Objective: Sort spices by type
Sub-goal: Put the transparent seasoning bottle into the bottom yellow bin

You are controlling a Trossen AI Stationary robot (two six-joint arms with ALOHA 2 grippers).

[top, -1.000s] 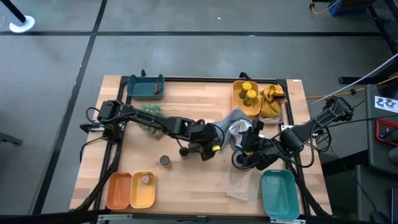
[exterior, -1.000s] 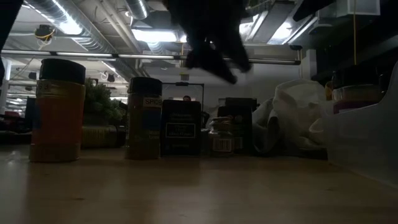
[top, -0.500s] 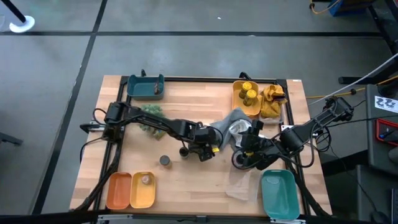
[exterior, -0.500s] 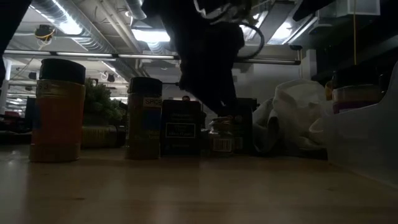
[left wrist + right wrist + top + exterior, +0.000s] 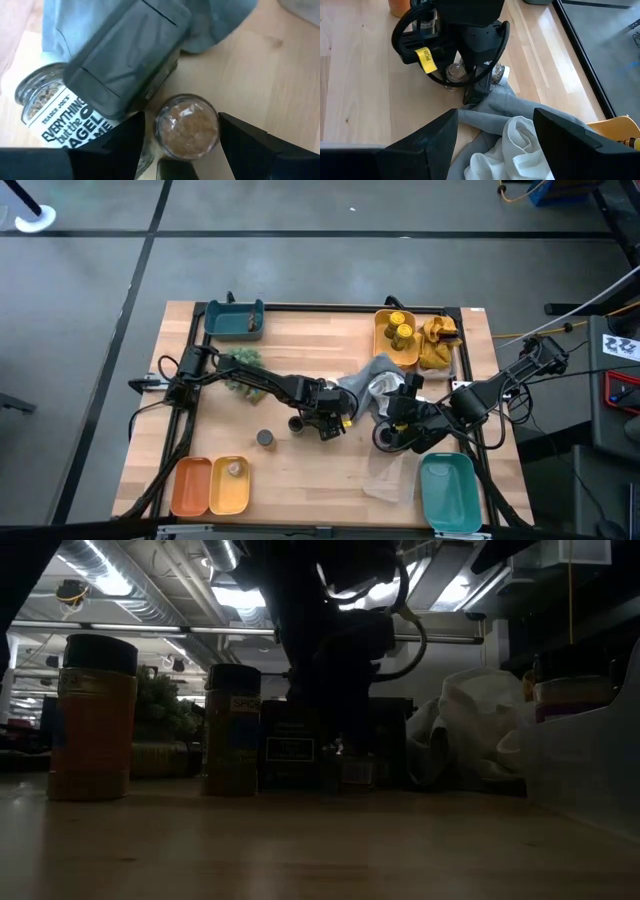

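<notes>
A small clear jar of brown spice point(image 5: 187, 125) stands upright on the wooden table, next to a dark grey tin point(image 5: 125, 55) and a lying "Everything but the Bagel" jar point(image 5: 50, 110). My left gripper point(image 5: 185, 150) is open and low over the clear jar, one finger on each side of it; I see no touch. In the high view it is at the table's middle point(image 5: 325, 423). My right gripper point(image 5: 495, 145) hangs open above the grey and white cloths point(image 5: 520, 135), right of centre point(image 5: 397, 420). Two dark-lidded jars point(image 5: 265, 438) point(image 5: 296, 423) stand left of my left gripper.
A yellow tray point(image 5: 383, 340) at the far right holds yellow-lidded jars; a yellow cloth point(image 5: 438, 340) lies beside it. Orange point(image 5: 190, 485) and yellow point(image 5: 230, 490) bins sit near left, teal bins far left point(image 5: 233, 320) and near right point(image 5: 447, 492). A green plant ball point(image 5: 240, 365) lies left.
My left gripper has come down from well above the table and tipped more steeply, so its open fingers now stand around the small clear jar in front of the dark tin. The jars have kept their places.
</notes>
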